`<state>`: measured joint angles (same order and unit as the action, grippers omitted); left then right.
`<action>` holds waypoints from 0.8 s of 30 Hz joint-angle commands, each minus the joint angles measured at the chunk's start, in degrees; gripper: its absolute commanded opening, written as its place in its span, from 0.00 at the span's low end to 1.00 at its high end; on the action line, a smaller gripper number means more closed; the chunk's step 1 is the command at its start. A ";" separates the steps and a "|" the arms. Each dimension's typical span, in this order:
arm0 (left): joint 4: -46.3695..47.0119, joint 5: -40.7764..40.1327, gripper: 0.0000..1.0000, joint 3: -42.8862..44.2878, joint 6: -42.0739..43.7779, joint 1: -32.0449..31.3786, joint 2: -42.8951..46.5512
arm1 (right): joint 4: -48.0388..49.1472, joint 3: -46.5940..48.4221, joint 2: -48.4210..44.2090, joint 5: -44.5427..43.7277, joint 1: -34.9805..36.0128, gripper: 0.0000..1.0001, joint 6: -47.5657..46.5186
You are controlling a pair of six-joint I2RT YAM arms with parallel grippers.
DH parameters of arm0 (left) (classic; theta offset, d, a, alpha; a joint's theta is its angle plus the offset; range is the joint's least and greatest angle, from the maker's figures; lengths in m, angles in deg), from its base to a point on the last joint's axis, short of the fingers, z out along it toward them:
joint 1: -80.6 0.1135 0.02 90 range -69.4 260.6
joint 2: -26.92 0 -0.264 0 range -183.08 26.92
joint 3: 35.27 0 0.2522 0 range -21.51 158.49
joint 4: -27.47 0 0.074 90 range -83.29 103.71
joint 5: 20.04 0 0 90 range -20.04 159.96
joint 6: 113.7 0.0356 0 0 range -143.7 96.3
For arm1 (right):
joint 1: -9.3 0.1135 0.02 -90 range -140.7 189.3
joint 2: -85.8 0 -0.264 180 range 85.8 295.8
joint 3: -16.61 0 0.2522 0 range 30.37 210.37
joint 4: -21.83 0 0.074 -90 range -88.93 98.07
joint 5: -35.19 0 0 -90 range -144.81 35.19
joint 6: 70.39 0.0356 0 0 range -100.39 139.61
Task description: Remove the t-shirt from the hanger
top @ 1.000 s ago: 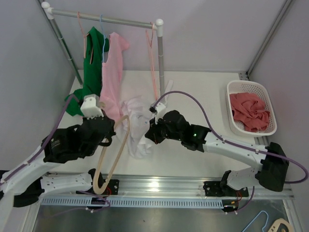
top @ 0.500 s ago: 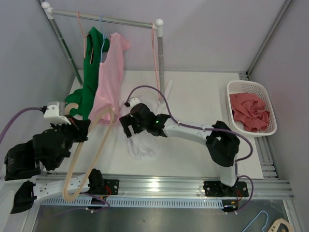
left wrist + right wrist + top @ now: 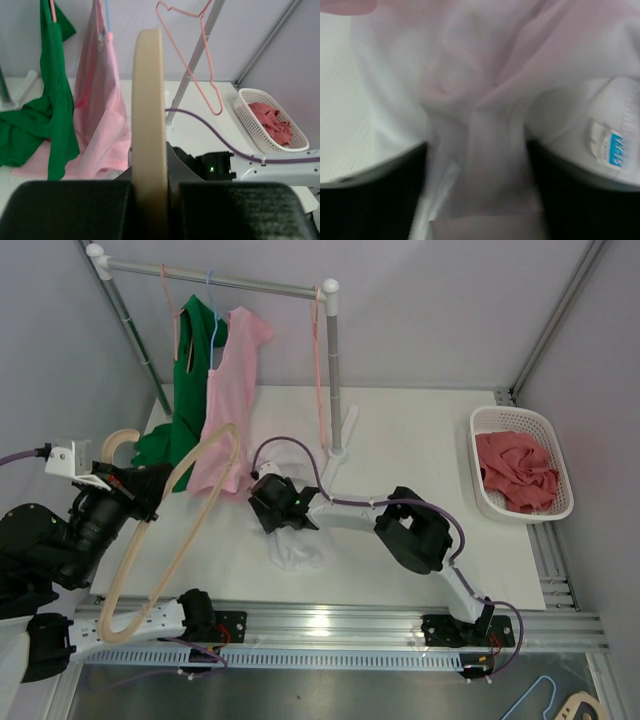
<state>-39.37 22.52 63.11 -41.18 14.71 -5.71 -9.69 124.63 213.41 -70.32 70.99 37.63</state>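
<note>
**Top view:** the white cotton t-shirt [image 3: 298,552] lies crumpled on the white table [image 3: 420,440], just beside the front centre. It is well apart from the beige wooden hanger [image 3: 120,585]. The left gripper [image 3: 148,498] has the hanger clamped and holds it up at the left edge, with nothing hanging on it. The right gripper [image 3: 275,502] sits low over the middle of the shirt. A green garment [image 3: 185,390] and a pink garment [image 3: 232,390] hang on the white metal rail [image 3: 230,280]. The white plastic basket [image 3: 480,425] at far right holds red cloth.

**Left wrist:** the left gripper [image 3: 149,192] has its jaws closed tight on the bare hanger bar [image 3: 148,125]. No fabric is on the bar.

**Right wrist:** the right gripper [image 3: 477,200] has its dark fingers [image 3: 380,210] spread wide. White shirt fabric [image 3: 470,75] lies loose between them and doesn't look pinched. The neck label [image 3: 605,145] is visible at right.

**Step:** judging from this, the shirt is separated from the hanger, so the removal is effectively done.

**Next:**
- Close the right jaws on the shirt, then lift it.
- Set the hanger down clear of the shirt.
</note>
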 commanded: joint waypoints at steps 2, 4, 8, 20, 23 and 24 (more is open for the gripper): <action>10.00 3.14 0.01 5.64 9.38 -0.47 -5.41 | -4.75 -10.38 -3.23 3.62 -0.08 0.39 3.68; 13.17 2.18 0.01 8.27 13.33 -0.47 -8.14 | -2.46 -16.18 -7.44 7.84 0.88 0.00 5.96; 18.88 1.30 0.01 13.10 20.27 0.05 -15.44 | -4.82 -29.01 -24.10 7.86 5.97 0.00 9.04; 14.84 28.79 0.01 23.22 7.29 29.50 -36.97 | -38.22 -7.01 -64.16 -9.98 -10.54 0.00 4.85; 18.26 28.46 0.01 24.27 7.45 30.38 -41.63 | -39.55 3.71 -62.49 -3.77 -29.43 0.00 -1.22; 18.80 28.80 0.01 25.58 7.89 30.64 -42.86 | -39.46 6.35 -62.14 1.13 -34.13 0.00 -2.45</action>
<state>-24.24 46.94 84.86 -31.71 44.18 -46.34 -40.79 126.26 148.94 -74.01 47.47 41.34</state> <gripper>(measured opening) 0.058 0.057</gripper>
